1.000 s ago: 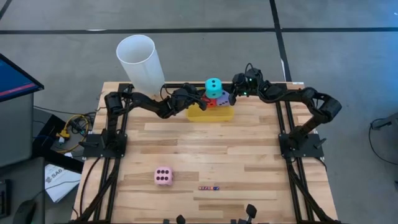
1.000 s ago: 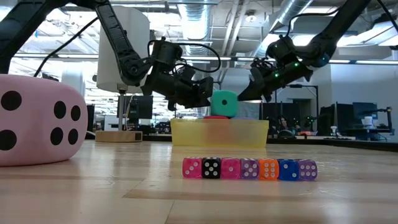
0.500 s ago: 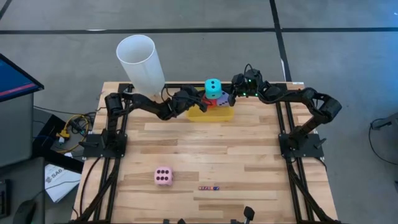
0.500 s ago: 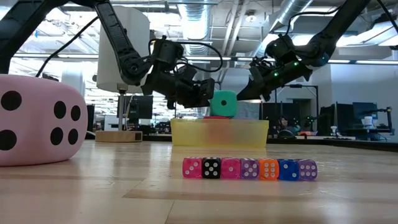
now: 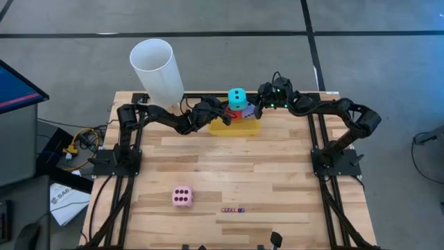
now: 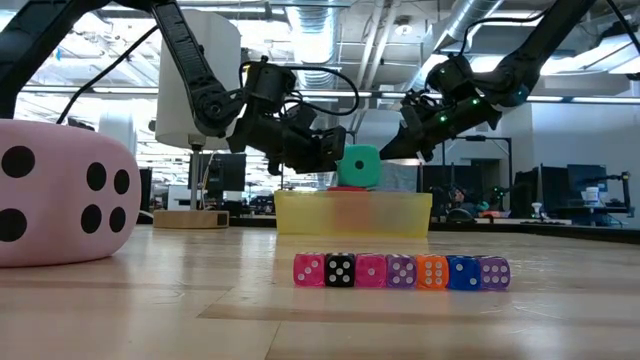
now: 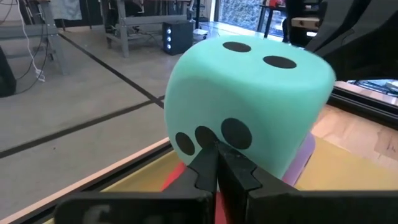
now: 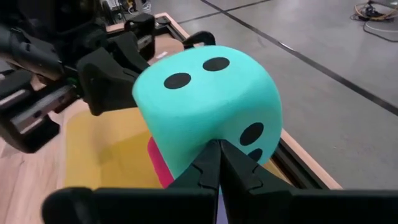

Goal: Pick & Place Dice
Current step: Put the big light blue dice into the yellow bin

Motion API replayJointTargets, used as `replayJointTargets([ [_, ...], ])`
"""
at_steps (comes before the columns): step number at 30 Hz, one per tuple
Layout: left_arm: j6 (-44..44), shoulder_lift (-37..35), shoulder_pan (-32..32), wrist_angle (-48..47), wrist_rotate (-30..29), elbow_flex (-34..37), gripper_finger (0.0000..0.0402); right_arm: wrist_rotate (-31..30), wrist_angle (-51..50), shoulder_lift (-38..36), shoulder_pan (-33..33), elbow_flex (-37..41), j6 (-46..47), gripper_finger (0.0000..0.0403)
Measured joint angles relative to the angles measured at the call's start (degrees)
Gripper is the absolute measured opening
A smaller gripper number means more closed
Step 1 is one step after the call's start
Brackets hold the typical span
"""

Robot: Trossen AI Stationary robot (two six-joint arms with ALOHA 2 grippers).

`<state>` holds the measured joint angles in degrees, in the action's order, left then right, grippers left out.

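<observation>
With our left gripper [image 7: 217,163] and right gripper [image 8: 219,160] both clenched against the cyan die [image 5: 238,97], we should nudge gently, keeping it balanced above the yellow bin [image 5: 236,128].

Even, bright indoor light falls from overhead; ceiling lamps [image 6: 318,45] glow white at the top of the low view. Shadows on the table [image 5: 236,167] are soft and faint. In the low view the pink die [image 6: 62,192] at the left edge looms large and slightly soft. Backgrounds of both wrist views are blurred.
</observation>
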<state>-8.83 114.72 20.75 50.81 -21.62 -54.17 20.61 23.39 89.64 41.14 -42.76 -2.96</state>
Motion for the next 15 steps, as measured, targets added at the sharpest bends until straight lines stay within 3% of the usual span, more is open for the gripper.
replayJointTargets([
  [15, 0.0, -0.1, -0.2, -0.1, -0.7, 0.0, 0.0000, 0.4, 1.6, 0.0, -0.2, 0.0, 0.0, 0.0000],
])
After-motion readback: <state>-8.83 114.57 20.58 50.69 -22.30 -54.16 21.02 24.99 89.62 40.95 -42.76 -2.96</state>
